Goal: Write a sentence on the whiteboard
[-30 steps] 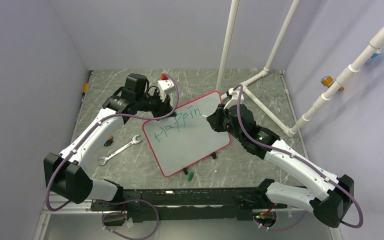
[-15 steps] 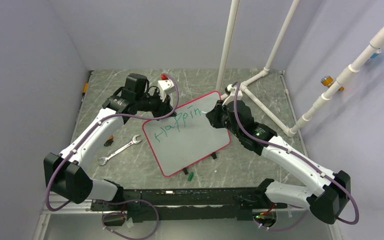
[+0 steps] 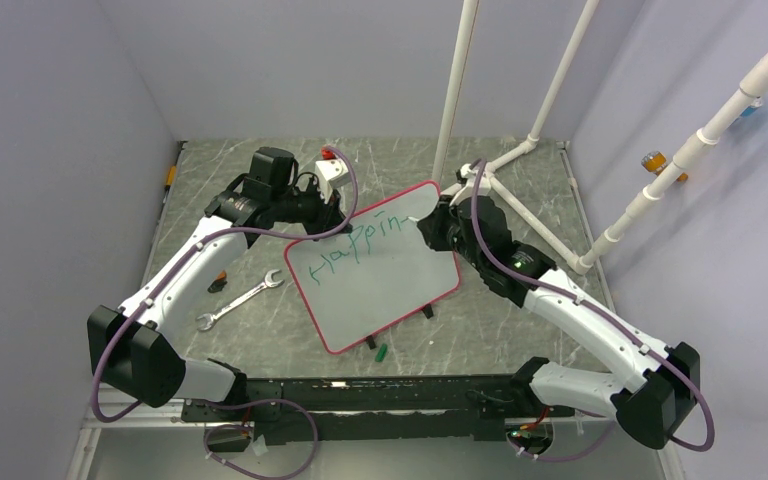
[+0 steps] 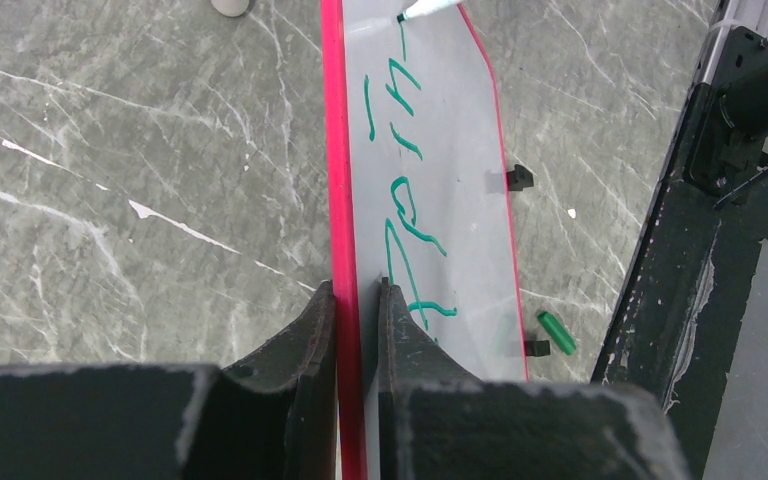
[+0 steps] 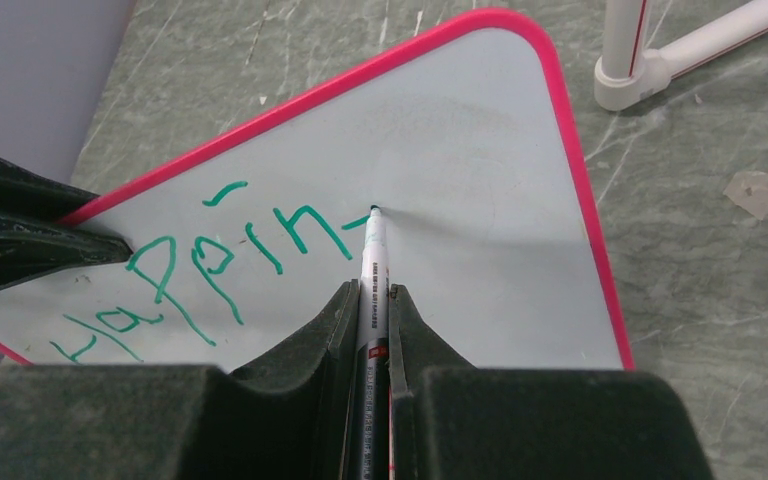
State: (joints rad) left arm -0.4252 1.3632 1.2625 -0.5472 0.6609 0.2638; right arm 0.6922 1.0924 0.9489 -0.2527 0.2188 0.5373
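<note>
On the grey counter, the left pincer gripped the whiteboard rim and the right pincer the marker; hard pressing could tilt the whiteboard

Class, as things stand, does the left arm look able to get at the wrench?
Probably not yet: the left gripper is clamped on the whiteboard frame, though the wrench itself lies uncovered.
</note>
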